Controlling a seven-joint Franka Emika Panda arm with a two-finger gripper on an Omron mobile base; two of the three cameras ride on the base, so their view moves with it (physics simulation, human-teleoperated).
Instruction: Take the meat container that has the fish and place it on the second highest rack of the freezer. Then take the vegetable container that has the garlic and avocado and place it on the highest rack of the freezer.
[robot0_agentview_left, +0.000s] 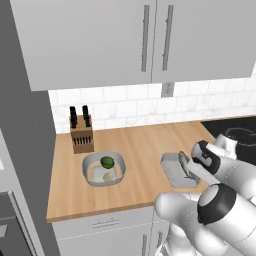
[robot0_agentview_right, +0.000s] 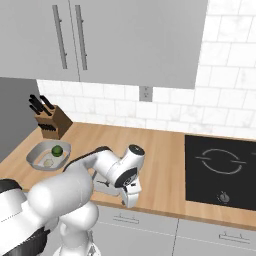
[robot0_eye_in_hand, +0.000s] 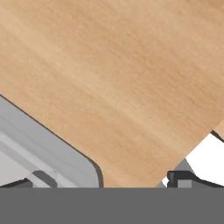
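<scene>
End effector (robot0_eye_in_hand: 105, 186) wide open, empty, over fish tray (robot0_agentview_left: 176, 170) rim on worktop (robot0_agentview_left: 140, 150); step 1, next: lower & grip rim.

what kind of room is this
A kitchen, rendered rather than real by the look of it. A wooden countertop runs under grey wall cabinets and a white tiled wall, with a knife block on it and a black cooktop set into it.
</scene>
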